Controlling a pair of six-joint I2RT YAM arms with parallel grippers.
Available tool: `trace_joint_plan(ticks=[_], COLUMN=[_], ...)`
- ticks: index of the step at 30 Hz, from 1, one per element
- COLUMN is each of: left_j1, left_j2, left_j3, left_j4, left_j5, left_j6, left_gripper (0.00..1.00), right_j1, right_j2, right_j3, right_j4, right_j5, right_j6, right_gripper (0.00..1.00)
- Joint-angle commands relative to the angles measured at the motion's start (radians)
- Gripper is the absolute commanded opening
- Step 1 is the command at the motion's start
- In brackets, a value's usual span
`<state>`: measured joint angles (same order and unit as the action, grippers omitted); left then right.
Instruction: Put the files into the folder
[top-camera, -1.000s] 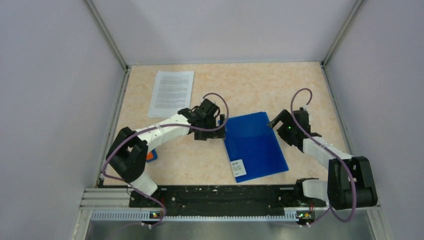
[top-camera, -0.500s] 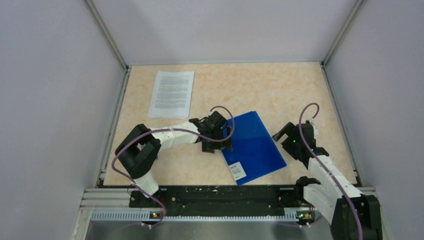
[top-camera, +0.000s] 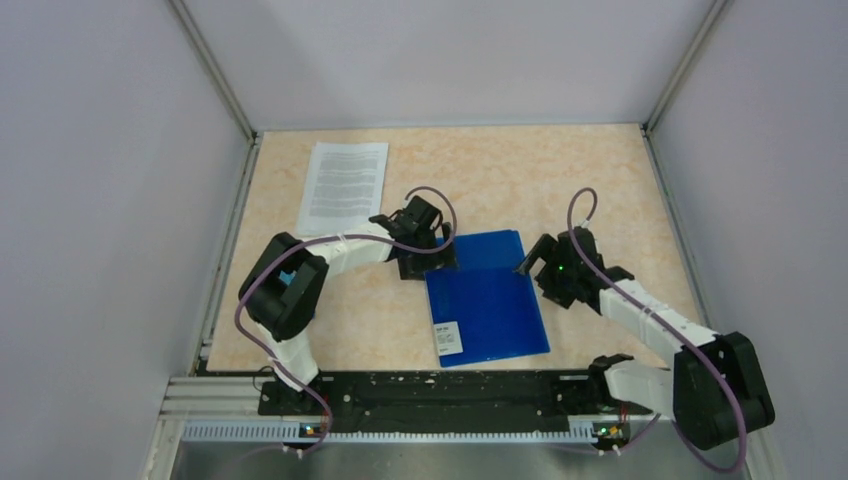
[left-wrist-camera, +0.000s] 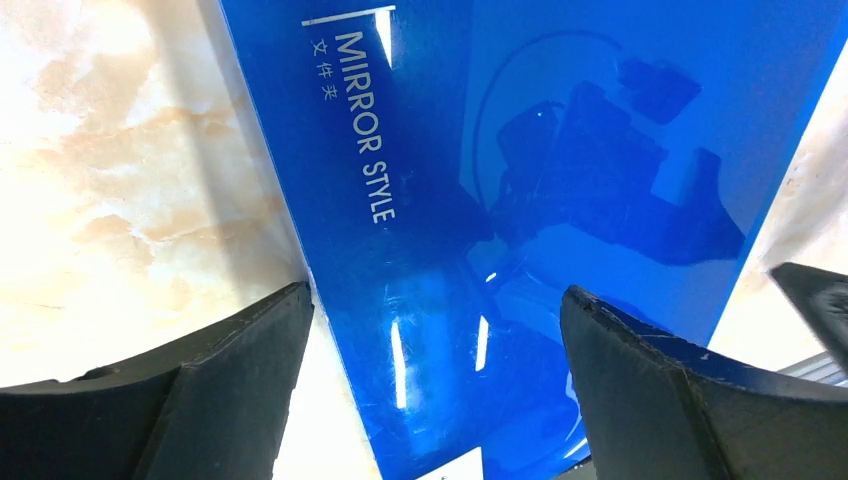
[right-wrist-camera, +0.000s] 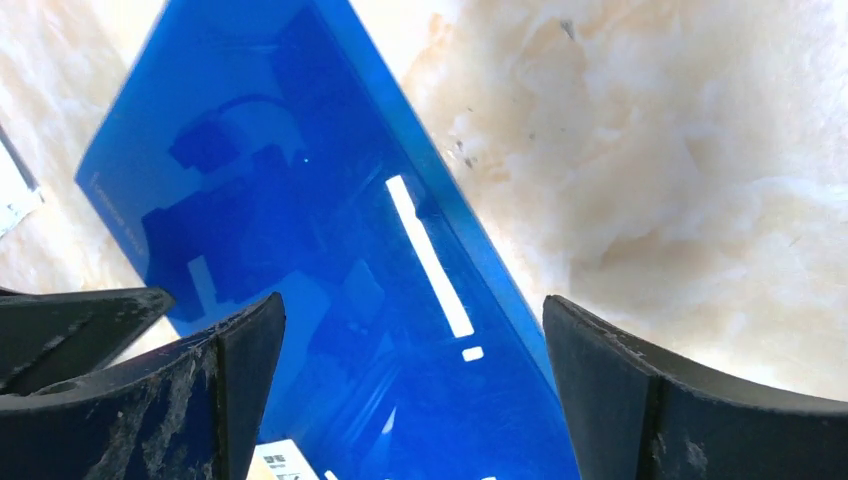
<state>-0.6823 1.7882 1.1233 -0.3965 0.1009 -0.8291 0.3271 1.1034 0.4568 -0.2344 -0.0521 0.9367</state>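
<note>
Marbled table (top-camera: 600, 180) bears the folder (top-camera: 485, 305), left gripper (left-wrist-camera: 435, 300) and right gripper (right-wrist-camera: 412, 310) at its far corners with jaws spread, files (top-camera: 343, 187) well apart.

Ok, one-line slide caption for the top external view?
Left gripper and right gripper, both open, flank the closed blue folder; the files lie apart, far left on the table.

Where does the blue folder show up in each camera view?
Top external: blue folder lies flat mid-frame, just below centre.
Left wrist: the folder fills the middle and upper right, "MIRROR STYLE" print visible.
Right wrist: the folder covers the left half, running diagonally down to the bottom edge.
Shared landmark: its white label, at the near-left corner from above and cut off at the bottom edge in both wrist views.
</note>
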Motion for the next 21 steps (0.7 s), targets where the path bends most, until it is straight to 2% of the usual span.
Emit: trace_joint_plan(ticks=[1,3,5,8,10,11,15,17,21], left_j1=[0.000,0.002,0.002,0.003,0.003,0.003,0.003,0.002,0.002], left_j2=[-0.018,-0.066,-0.116,-0.196,-0.253,-0.280,-0.371,-0.406,-0.486], left_j3=[-0.003,-0.043,-0.088,-0.153,-0.191,-0.208,-0.255,-0.268,-0.290], left_j4=[-0.004,-0.017,-0.021,-0.028,-0.038,-0.049,-0.085,-0.108,-0.161], left_j5=[-0.011,-0.041,-0.047,-0.044,-0.045,-0.046,-0.043,-0.049,-0.073], left_j6=[0.025,0.025,0.023,0.017,0.013,0.012,0.011,0.012,0.023], left_gripper=[0.99,0.99,0.99,0.99,0.99,0.99,0.99,0.99,0.99], right_j1=[0.003,0.031,0.123,0.379,0.572,0.702,0.992,1.093,1.199], right_j2=[-0.029,-0.106,-0.210,-0.340,-0.366,-0.356,-0.218,-0.130,-0.014], right_j3=[0.153,0.139,0.088,0.028,0.024,0.028,0.057,0.082,0.077], right_j4=[-0.183,-0.226,-0.248,-0.277,-0.307,-0.315,-0.296,-0.273,-0.168], right_j5=[0.069,0.061,0.081,0.198,0.339,0.404,0.570,0.625,0.692], right_j6=[-0.063,-0.005,0.110,0.364,0.535,0.614,0.878,0.984,1.122], right_gripper=[0.99,0.99,0.99,0.99,0.99,0.99,0.99,0.99,0.99])
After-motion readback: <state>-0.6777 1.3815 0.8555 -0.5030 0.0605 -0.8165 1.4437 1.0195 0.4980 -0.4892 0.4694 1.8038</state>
